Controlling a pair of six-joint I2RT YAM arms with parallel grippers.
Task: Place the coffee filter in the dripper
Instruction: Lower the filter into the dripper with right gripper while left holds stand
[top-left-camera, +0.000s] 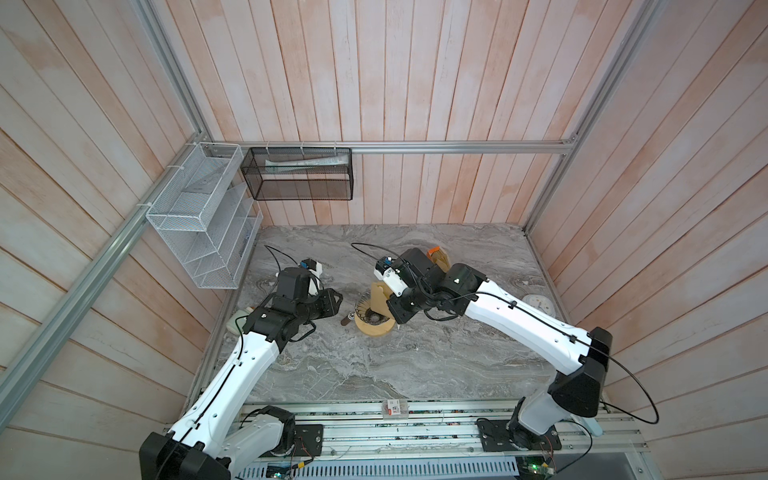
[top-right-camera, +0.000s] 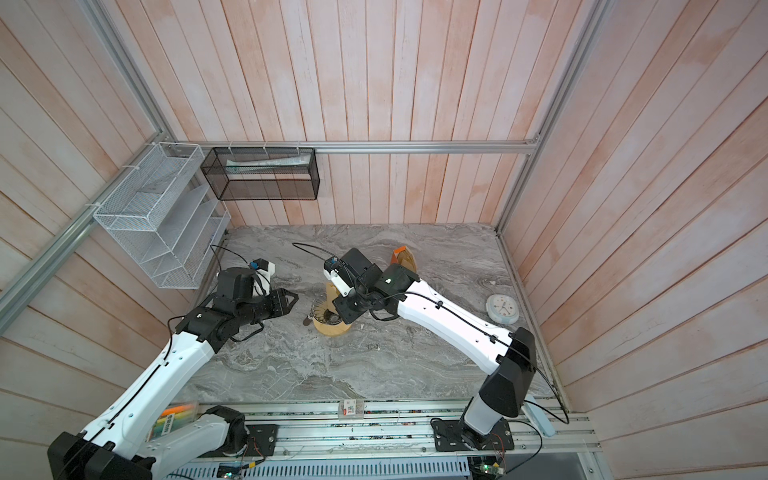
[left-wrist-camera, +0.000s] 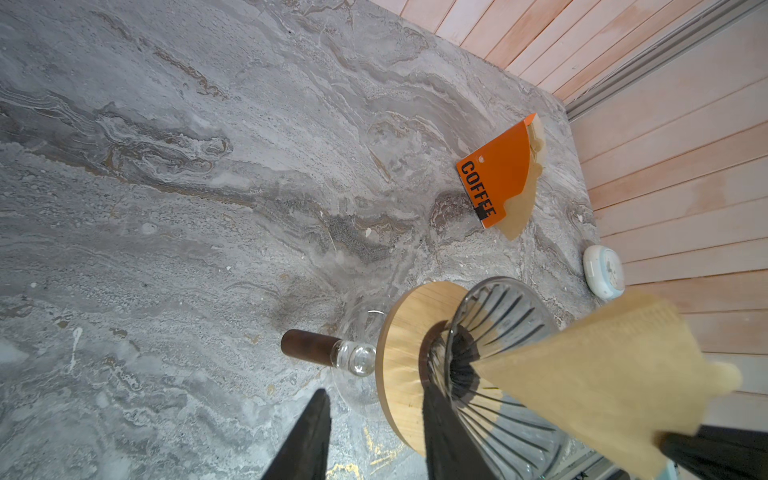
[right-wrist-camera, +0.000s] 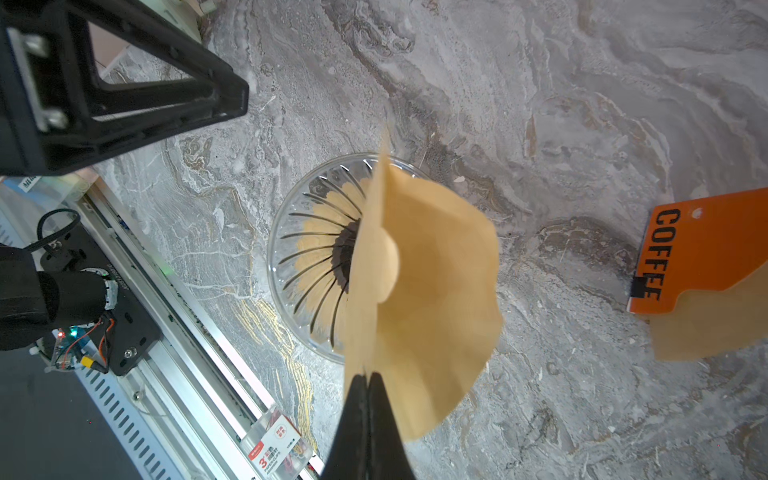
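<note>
Right claw (right-wrist-camera: 368, 380) pinching coffee filter (right-wrist-camera: 432, 299) rim, tip over dripper (right-wrist-camera: 309, 266)

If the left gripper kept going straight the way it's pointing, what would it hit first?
Probably the glass pot under the wooden ring, near its brown handle. The open left gripper points at it from the side, though depth is hard to judge.
</note>
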